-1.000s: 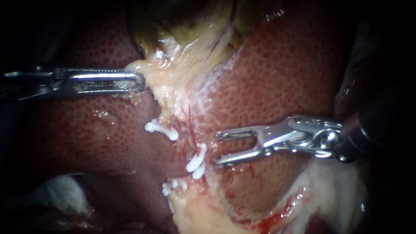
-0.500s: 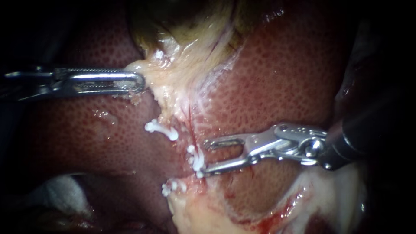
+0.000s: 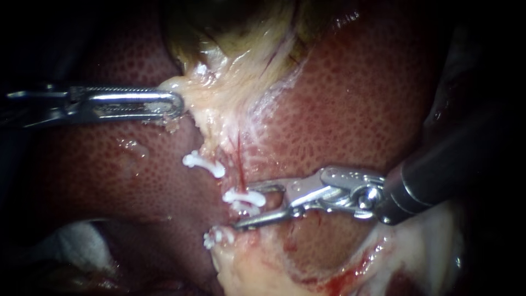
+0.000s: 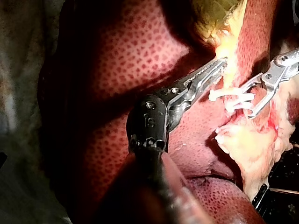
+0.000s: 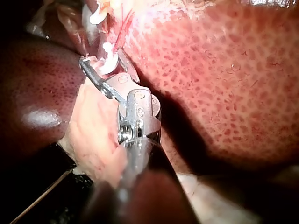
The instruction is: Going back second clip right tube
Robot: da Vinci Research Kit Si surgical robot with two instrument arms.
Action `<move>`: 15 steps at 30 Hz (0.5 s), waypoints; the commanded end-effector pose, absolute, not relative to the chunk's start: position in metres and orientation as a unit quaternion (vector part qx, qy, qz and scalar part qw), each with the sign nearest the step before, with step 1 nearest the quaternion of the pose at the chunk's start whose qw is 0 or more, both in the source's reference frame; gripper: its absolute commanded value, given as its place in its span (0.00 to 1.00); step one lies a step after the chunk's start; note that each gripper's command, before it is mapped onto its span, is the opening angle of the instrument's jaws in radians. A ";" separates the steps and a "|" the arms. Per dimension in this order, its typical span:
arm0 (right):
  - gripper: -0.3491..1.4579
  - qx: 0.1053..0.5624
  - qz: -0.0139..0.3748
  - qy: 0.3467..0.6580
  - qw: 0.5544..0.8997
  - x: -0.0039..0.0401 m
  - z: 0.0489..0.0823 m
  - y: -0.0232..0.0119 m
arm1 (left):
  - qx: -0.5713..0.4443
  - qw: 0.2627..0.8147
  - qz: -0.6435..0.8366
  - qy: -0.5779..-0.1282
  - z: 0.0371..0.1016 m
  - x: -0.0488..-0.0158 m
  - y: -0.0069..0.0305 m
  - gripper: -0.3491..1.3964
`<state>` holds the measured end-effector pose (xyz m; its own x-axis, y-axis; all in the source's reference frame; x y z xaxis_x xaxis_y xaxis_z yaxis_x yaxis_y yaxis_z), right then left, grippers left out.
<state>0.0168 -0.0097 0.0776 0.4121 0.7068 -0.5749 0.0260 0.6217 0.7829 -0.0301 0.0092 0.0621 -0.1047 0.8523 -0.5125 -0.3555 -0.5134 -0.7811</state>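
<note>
Endoscope view, two instruments, left instrument [image 3: 176, 104] claw clamping gallbladder [image 3: 222, 82], right instrument [image 3: 251, 206] claw open, three clips [image 3: 204, 164]

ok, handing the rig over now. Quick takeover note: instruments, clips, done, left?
Left instrument: shut on gallbladder tissue.
Right instrument: open, with a white clip between its two halves, over the liver.
Other clips: one up-left of it, one below.
Done: three clip sites show.
Left: probably back the right instrument off without snagging the clip. I can't tell how firmly the clip sits.
</note>
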 end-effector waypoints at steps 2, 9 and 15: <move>0.47 0.390 0.232 0.502 0.736 0.0168 0.0774 -0.0099 | -0.513 0.430 0.703 -0.242 0.0621 -0.0301 0.0092 0.00; 0.47 0.430 0.224 0.503 0.715 0.0165 0.0764 -0.0109 | -0.513 0.430 0.703 -0.242 0.0621 -0.0300 0.0092 0.00; 0.47 0.446 0.219 0.503 0.707 0.0158 0.0759 -0.0113 | -0.513 0.430 0.703 -0.242 0.0621 -0.0300 0.0092 0.00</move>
<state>0.0158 -0.0113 0.0759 0.3972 0.7594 -0.5152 0.1395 0.5050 0.8518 -0.0300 0.0092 0.0622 -0.1049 0.8522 -0.5126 -0.3559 -0.5135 -0.7808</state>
